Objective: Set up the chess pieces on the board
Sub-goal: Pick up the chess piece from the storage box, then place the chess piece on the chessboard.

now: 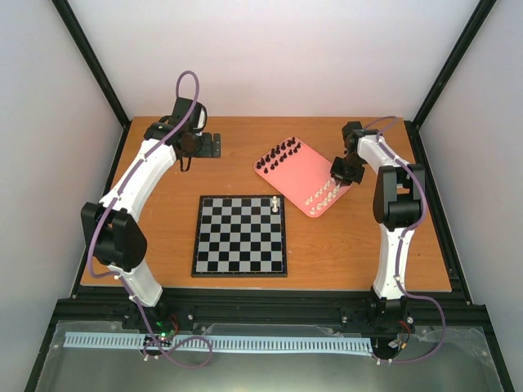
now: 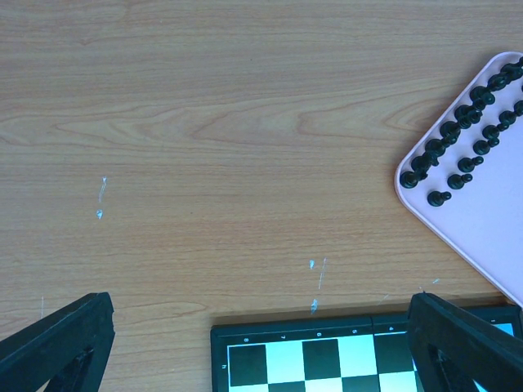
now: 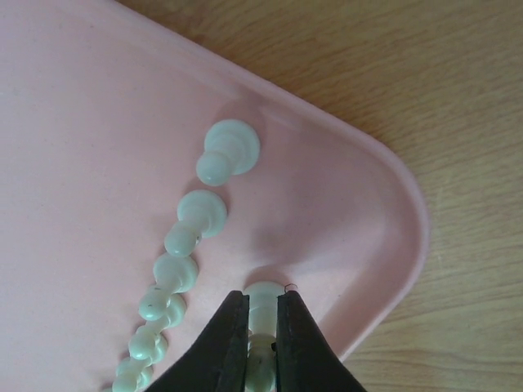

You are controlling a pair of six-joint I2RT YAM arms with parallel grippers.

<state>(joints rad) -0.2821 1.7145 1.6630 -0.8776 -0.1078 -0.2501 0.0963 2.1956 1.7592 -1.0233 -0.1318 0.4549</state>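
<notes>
Right gripper (image 3: pixel 261 318) pinched tight on a cream-white piece (image 3: pixel 264 296) at the pink tray (image 3: pixel 90 114) corner. Lift straight up: its row neighbours (image 3: pixel 196 224) stand just beside. Then carry it to the board (image 1: pixel 240 234) mid-tabletop, which holds two white pieces (image 1: pixel 276 204). Left gripper (image 2: pixel 261 335) spread, over the wood tabletop (image 2: pixel 204 122) — white walls (image 1: pixel 270 57), black frame posts (image 1: pixel 88 57) around.

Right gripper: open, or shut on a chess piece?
Shut on a white piece. In the right wrist view, the right gripper pinches it from both sides near the corner of the pink tray.
</notes>
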